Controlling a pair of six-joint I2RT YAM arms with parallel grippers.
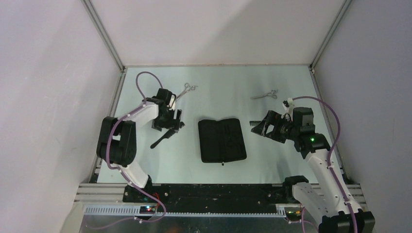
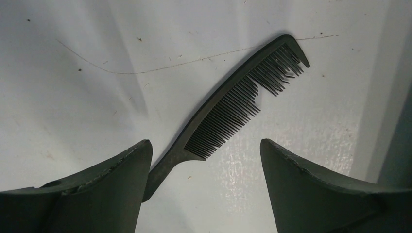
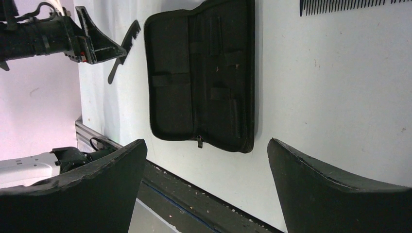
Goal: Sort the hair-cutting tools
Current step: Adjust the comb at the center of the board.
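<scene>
The table (image 1: 277, 160) was a pale, glossy sheet, shown up close as scuffed, with dark specks and one thin hairline mark. Plain white walls (image 1: 214, 29) closed it in on three sides, with metal posts (image 1: 104, 34) running up the far corners.

The one container, a black zip case (image 1: 222, 140), lay spread open and flat between the two arms. It lay straight ahead of the right end effector (image 3: 206, 143), well apart from it. Its inside showed stitched straps and pockets. Whether anything sat in them could not be told. Its zip pull (image 3: 199, 141) hung at the near edge.

The left end effector (image 2: 204, 145) hung low over the table with its fingers spread wide, holding nothing. The handled comb (image 2: 233, 104) lay flat on the table between those fingers, teeth toward the finger on the right of the wrist view, and its handle ran down behind the other finger. Silver scissors (image 1: 186, 89) lay just beyond this end effector, toward the far wall.

The right end effector was also spread wide and held nothing. The flat comb (image 3: 347, 5) lay on the table ahead of it, seen only as a row of teeth at the top edge of the wrist view. A second scissors (image 1: 266, 94) lay beyond this end effector, toward the far wall.
</scene>
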